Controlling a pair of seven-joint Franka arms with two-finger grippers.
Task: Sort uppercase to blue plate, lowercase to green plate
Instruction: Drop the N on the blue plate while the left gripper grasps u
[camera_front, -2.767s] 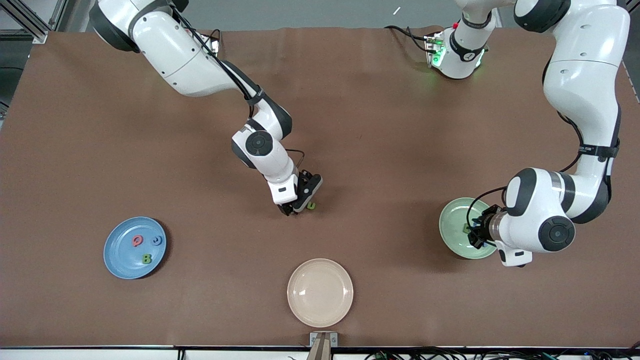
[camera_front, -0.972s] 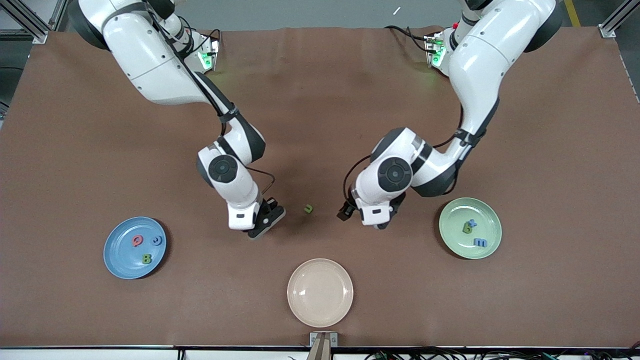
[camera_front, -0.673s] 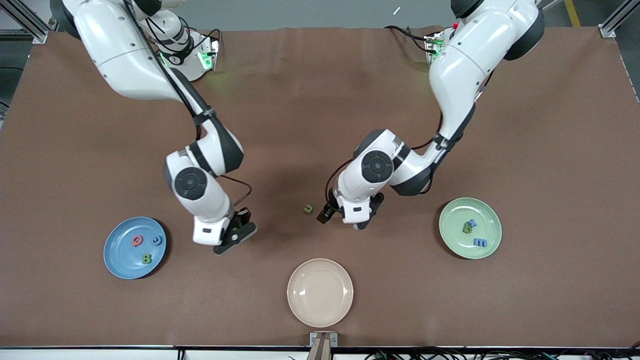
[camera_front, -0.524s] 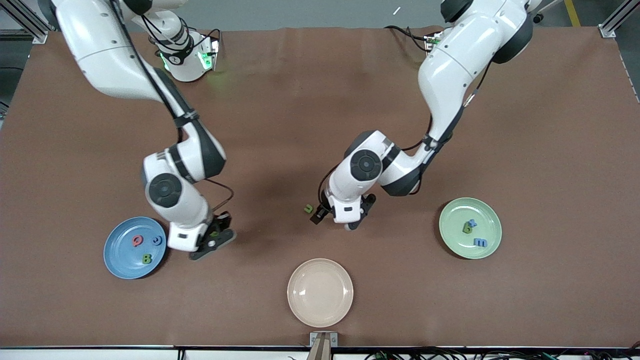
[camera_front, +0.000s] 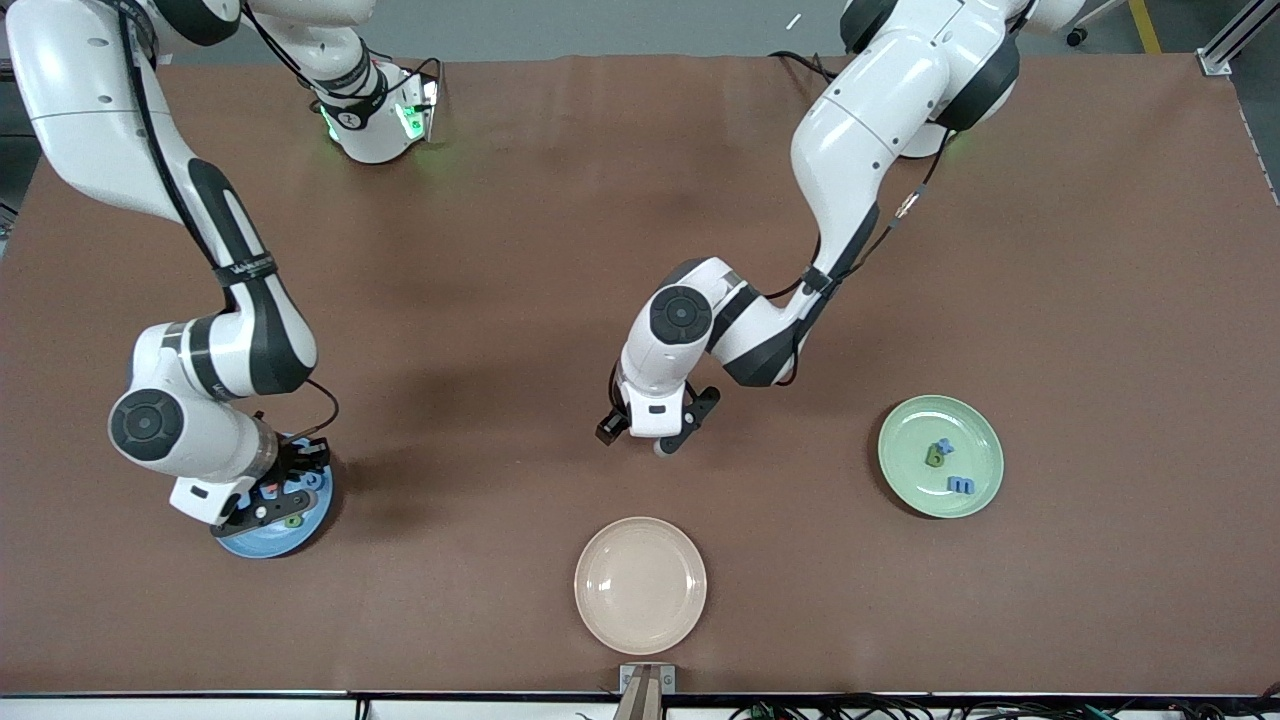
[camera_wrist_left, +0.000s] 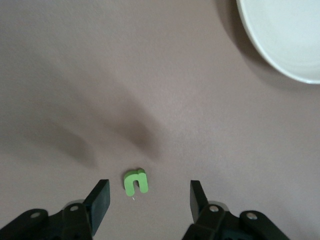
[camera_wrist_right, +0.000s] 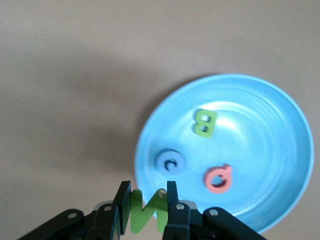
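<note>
This is a robotics lab. Two white arms (camera_front: 850, 150) are bolted at twelve o'clock on a wide counter (camera_front: 1100, 300) covered in a plain brown mat. Aluminium frame rails (camera_front: 1235, 35) stand at its corners, cables (camera_front: 900, 708) run along the six o'clock edge, and a camera mount (camera_front: 646, 690) sits there.

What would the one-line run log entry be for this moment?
right gripper: shut on green N, over blue plate | left gripper: open, over green n on table | green plate: three lowercase letters
</note>
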